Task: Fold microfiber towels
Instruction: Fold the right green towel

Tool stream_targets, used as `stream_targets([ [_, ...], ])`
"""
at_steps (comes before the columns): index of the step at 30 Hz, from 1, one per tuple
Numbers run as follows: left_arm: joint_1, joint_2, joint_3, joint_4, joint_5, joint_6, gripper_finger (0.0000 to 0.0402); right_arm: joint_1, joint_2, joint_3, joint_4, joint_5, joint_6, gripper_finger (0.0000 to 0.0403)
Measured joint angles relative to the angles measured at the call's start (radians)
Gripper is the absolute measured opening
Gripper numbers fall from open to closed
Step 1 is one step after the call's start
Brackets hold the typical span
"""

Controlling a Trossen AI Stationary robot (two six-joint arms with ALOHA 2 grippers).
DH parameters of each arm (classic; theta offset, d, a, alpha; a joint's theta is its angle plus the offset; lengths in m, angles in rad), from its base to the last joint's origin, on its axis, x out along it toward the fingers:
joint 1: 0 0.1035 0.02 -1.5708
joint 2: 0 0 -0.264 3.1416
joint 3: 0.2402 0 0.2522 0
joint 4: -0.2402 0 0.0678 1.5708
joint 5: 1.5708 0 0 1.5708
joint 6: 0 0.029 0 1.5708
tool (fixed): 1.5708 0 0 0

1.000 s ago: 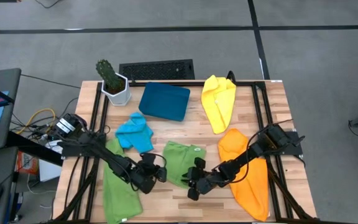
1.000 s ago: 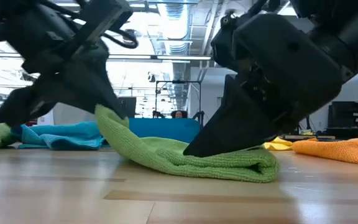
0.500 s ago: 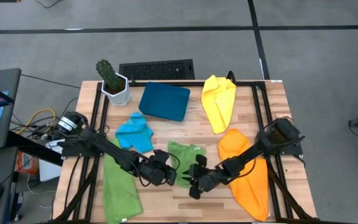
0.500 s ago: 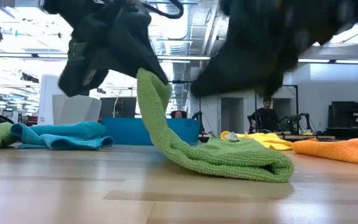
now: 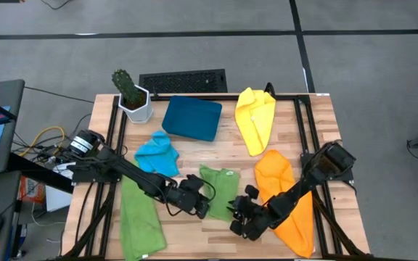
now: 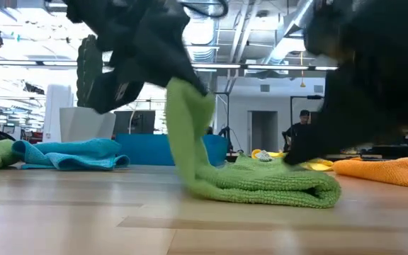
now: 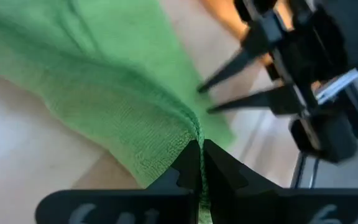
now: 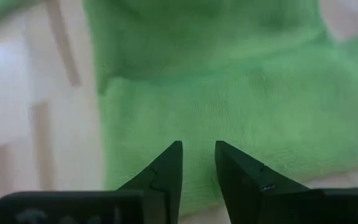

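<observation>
Left gripper (image 5: 203, 206) fingers pinched on the edge of the middle green towel (image 5: 218, 190), lifting it upright over the worktop (image 5: 216, 152) front-centre. Right gripper (image 5: 239, 217) fingers narrowly apart, empty, just beside the towel's right end. Fold likely carries the edge rightward; left arm has it.

Right claw (image 6: 310, 152) blurred, partly cropped

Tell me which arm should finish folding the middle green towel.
Left. The left gripper is shut on the green towel's edge, lifting it over the rest. The right gripper hangs beside the towel, open, holding nothing.
</observation>
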Motion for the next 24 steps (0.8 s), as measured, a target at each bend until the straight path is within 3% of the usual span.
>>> stream_targets([
  [10,0.013,0.087,0.035,0.078,0.112,0.064,0.0,-0.018,0.032,0.0,0.053,-0.023,-0.006,0.012],
  [18,0.023,0.164,0.152,0.078,0.098,0.139,0.0,-0.027,0.032,0.0,0.058,-0.037,-0.025,0.012],
  [24,0.041,0.164,0.17,0.054,0.075,0.165,0.0,-0.028,0.032,0.0,0.057,-0.044,-0.042,0.012],
])
